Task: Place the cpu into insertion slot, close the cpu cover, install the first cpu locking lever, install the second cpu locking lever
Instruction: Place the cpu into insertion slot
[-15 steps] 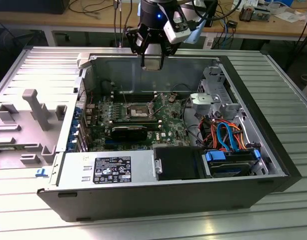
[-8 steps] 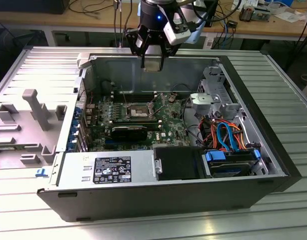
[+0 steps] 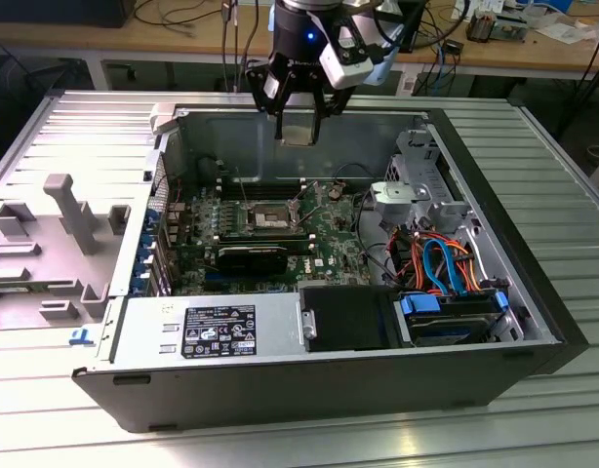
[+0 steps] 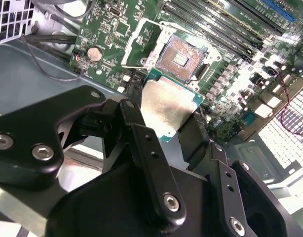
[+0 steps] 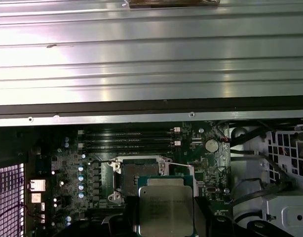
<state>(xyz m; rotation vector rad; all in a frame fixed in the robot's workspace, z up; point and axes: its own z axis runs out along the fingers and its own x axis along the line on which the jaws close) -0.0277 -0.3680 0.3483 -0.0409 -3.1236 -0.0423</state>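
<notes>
One cpu [image 3: 298,131], pinched by gripper [image 3: 298,121], hangs at 12 o'clock of insertion slot [image 3: 265,216] in exterior view; judgement: square its edges to slot, keep level.

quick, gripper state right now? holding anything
Gripper: shut on the cpu, holding it in the air over the open computer case; the insertion slot is empty.

The cpu [image 3: 297,129] between the fingers [image 4: 147,148], well above the insertion slot [image 3: 263,216] on the motherboard [image 3: 336,244] inside the case [image 3: 309,388]
</notes>
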